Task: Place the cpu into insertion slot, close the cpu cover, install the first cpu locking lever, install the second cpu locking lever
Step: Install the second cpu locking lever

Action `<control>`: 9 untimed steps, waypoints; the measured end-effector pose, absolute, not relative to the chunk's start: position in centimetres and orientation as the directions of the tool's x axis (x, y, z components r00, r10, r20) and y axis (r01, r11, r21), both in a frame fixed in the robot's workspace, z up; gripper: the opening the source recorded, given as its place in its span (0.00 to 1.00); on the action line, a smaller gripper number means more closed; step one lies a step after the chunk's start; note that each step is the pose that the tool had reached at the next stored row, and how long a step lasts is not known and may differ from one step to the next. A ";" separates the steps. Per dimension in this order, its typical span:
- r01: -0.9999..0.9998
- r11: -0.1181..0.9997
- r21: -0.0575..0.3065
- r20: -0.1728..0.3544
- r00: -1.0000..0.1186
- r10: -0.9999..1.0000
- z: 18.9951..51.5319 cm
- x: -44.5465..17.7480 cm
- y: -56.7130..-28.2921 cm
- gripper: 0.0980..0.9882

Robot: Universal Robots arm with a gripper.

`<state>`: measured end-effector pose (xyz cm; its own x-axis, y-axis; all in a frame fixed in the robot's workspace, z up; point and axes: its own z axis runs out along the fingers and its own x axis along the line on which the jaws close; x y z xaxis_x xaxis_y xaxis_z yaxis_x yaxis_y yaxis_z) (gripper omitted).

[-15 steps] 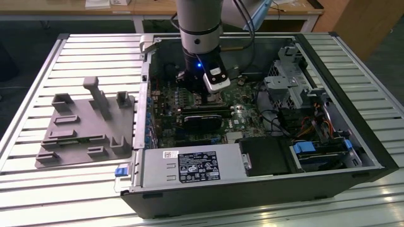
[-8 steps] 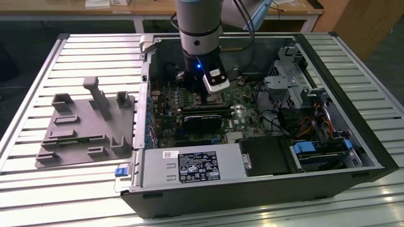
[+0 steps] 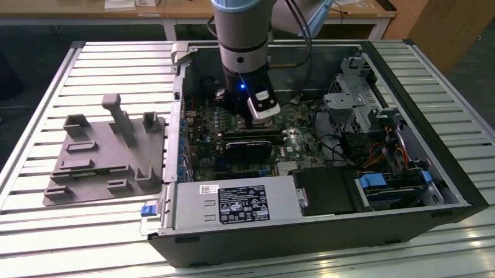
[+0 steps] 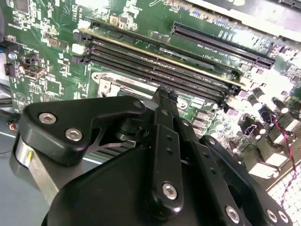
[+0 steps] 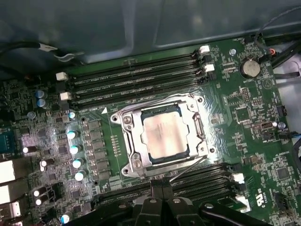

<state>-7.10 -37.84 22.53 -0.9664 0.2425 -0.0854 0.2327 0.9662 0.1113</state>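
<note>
In the first wrist view the cpu (image 5: 165, 134) lies flat in the insertion slot (image 5: 201, 128), its silver face showing through the window of the cpu cover (image 5: 134, 143). The cover is down over the chip. One thin wire lever (image 5: 189, 169) slants free along the socket's side nearest the gripper. A second lever (image 5: 155, 101) runs along the far side by the memory slots. My gripper (image 5: 161, 189) hovers just off the socket's near edge, fingers shut with nothing between them. In the second wrist view the gripper (image 4: 163, 95) points at a silvery socket corner (image 4: 106, 85).
The open computer case (image 3: 433, 174) lies on a slatted metal table (image 3: 93, 63), with the arm (image 3: 243, 52) reaching down into it. A grey fixture tray (image 3: 108, 156) sits at the exterior view's left. Memory slots (image 5: 136, 77) and capacitors (image 5: 75, 150) flank the socket.
</note>
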 end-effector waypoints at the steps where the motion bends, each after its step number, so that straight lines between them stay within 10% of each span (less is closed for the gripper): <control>1: 0.233 0.966 0.114 -0.085 -0.966 0.243 22.5 -7.1 -38.0 0.01; 9: 0.233 0.963 0.136 -0.079 -0.966 0.245 22.0 -7.7 -38.4 0.01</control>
<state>-7.73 -38.45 21.96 -0.9664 0.2446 -0.0792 0.2326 0.9630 0.1359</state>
